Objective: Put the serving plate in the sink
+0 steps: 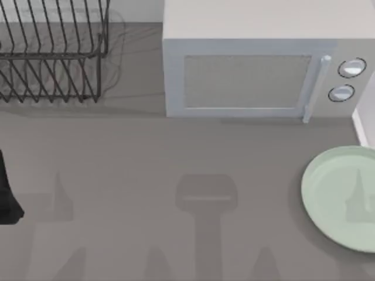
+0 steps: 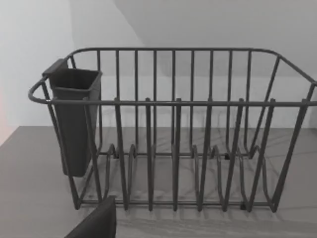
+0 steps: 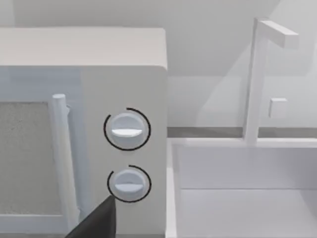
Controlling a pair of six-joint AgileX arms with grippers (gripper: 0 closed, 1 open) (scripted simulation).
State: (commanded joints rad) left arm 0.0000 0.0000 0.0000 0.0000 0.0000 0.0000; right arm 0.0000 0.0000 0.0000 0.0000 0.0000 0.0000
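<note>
Serving plate [image 1: 340, 196] lies flat on the counter [image 1: 146, 175] at its right edge, just in front of the sink [image 3: 237, 198] rim, beside the microwave [image 1: 246, 76]. Left arm [image 1: 7, 193] parked at left edge; pincer states: cannot tell.

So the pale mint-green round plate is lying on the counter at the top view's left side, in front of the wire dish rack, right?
Not quite: the pale mint-green round plate does lie flat on the grey counter, but at the top view's right side, in front of the grey-white microwave's knob end. The dark wire dish rack stands at the far left. The top view shows this.
</note>
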